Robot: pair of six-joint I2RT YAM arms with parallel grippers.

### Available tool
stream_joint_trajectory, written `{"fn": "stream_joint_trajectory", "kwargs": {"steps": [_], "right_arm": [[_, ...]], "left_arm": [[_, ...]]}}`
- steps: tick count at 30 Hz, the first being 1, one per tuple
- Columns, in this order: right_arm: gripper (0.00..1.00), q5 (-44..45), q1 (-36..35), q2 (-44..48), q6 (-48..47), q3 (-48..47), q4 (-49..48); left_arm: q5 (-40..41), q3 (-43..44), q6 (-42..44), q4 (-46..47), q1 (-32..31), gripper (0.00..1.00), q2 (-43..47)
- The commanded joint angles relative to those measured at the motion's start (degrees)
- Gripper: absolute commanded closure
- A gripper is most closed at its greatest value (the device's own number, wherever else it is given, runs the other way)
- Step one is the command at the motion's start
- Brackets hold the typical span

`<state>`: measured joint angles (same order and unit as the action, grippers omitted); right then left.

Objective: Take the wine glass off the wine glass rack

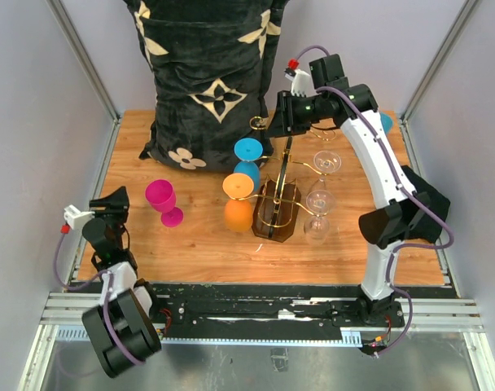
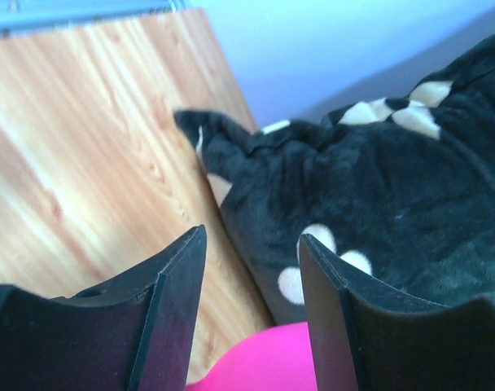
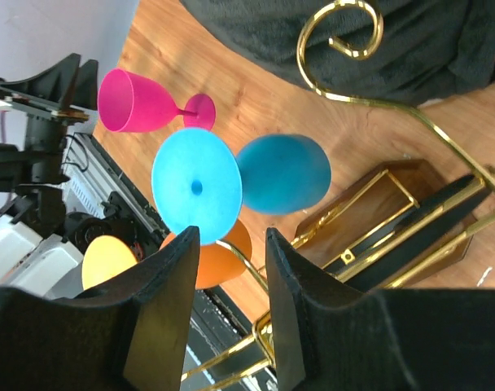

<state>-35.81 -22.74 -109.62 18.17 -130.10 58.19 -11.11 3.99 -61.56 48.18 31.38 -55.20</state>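
Observation:
The wine glass rack (image 1: 278, 213) stands mid-table, a dark brown wooden body with gold wire arms. A blue glass (image 1: 247, 156) and an orange glass (image 1: 238, 204) hang upside down on its left arms, and clear glasses (image 1: 319, 199) hang on its right arms. My right gripper (image 1: 273, 124) is open and empty, above the rack's far scroll end. In the right wrist view its open fingers (image 3: 231, 236) point at the blue glass's foot (image 3: 197, 189), apart from it. My left gripper (image 1: 113, 201) is open and empty at the table's left.
A pink glass (image 1: 164, 201) stands upright on the table left of the rack; its rim shows between my left fingers (image 2: 264, 362). A black patterned pillow (image 1: 211, 73) leans against the back wall. Another blue object (image 1: 386, 122) sits behind my right arm.

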Motion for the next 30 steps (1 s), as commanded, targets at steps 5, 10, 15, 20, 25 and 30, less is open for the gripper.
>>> {"fn": "stream_joint_trajectory", "kwargs": {"steps": [5,10,15,20,25,30], "right_arm": [[0.61,-2.5,-1.4,-9.8,-2.1,-13.7,7.8],[0.62,-3.8,-2.2,-13.1,-3.8,-15.1,9.9],[0.62,-5.7,-3.0,-13.8,-4.2,-15.2,9.8],[0.69,-7.0,-4.0,-13.5,-4.7,-14.6,10.6],[0.71,-8.2,-4.6,-11.9,-4.7,-12.1,9.6],[0.87,-8.4,-4.6,-10.4,-4.1,-11.7,9.0]], "left_arm": [[-2.0,9.7,8.0,-22.4,0.1,0.49,2.0],[-3.6,14.9,11.6,-27.6,-2.4,0.49,2.6],[-5.6,22.4,15.4,-33.0,-3.8,0.49,3.2],[-9.0,27.1,15.3,-35.4,-4.5,0.5,2.6],[-9.4,31.0,17.1,-38.7,-7.6,0.51,2.7],[-10.4,35.6,18.8,-42.0,-10.8,0.51,1.5]]}}
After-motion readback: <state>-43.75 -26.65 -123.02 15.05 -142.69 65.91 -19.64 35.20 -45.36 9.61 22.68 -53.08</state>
